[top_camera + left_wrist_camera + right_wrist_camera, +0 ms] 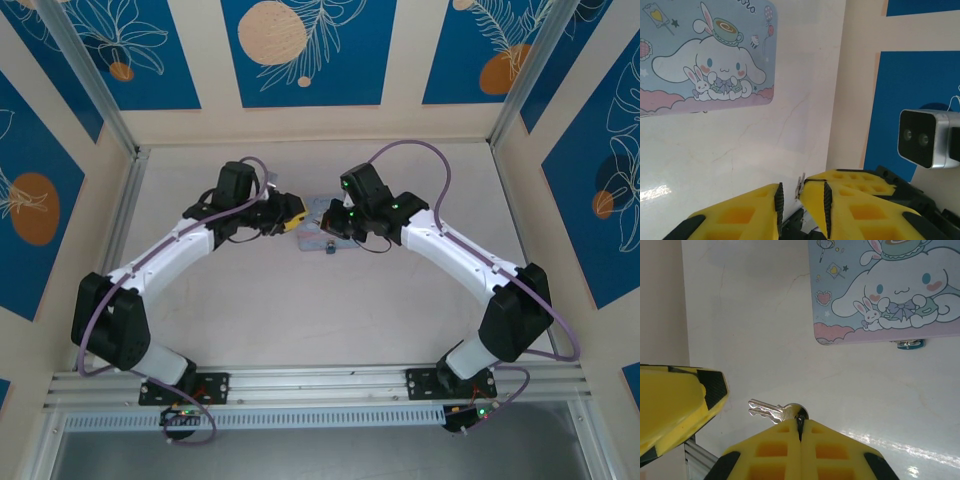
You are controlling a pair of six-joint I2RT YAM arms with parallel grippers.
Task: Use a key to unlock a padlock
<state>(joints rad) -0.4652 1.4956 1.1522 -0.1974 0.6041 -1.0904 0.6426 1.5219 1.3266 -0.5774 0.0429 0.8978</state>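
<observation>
The key [771, 411] is silver and small. My right gripper [800, 422] is shut on its round head, with the toothed blade pointing left above the white table. My left gripper [801, 192] faces it, jaws a narrow gap apart, nothing pinched between the black pads [779, 200]. In the left wrist view the key [801, 184] shows edge-on in line with that gap, sticking out of the right gripper's yellow fingertips [850, 177]. The padlock [910, 344] is a tiny bluish thing lying at the tin's near edge, also seen from above as the padlock [328, 247]. Both grippers, left gripper [292, 214] and right gripper [332, 218], meet mid-table.
A pale blue tin [885, 290] with a white cartoon figure lies flat just behind the grippers; the tin [318, 206] is partly covered by them from above. A white camera unit [930, 137] stands at the right of the left wrist view. Walls close in the table [300, 310].
</observation>
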